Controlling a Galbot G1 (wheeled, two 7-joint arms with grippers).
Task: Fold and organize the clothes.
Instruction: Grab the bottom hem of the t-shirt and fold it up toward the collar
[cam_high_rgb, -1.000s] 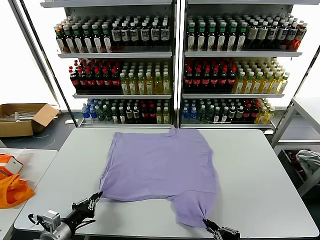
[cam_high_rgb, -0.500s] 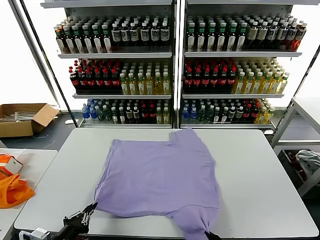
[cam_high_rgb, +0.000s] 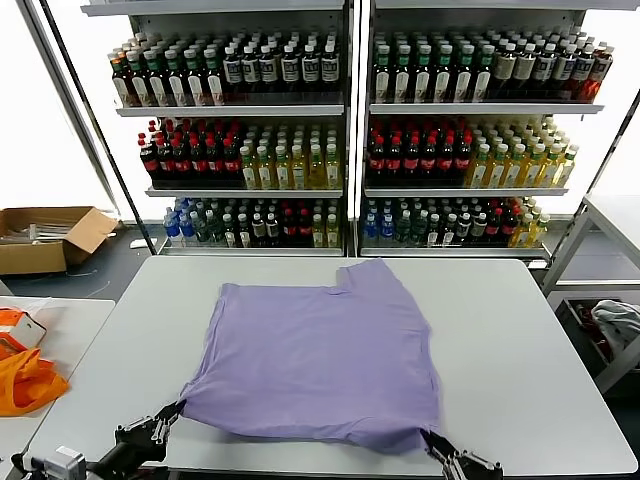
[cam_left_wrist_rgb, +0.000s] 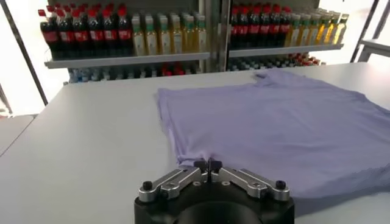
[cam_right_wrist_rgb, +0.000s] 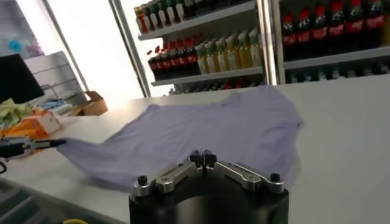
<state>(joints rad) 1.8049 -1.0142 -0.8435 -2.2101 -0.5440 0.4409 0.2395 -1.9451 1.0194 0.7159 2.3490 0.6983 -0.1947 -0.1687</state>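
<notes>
Both claws are pinching the near hem of the lavender T-shirt, which is lying across the middle of the grey counter. The left claw is gripping the lower-left corner, the right claw the lower-right corner. Looks like the folding step; next, I'd judge, comes carrying the hem up over the shirt.

Bottle shelves (bright windows behind)

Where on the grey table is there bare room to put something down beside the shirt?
Bare table lies right of the lavender T-shirt, with a narrower patch left of it. The near edge is crowded: left gripper and right gripper pinch the hem there.
</notes>
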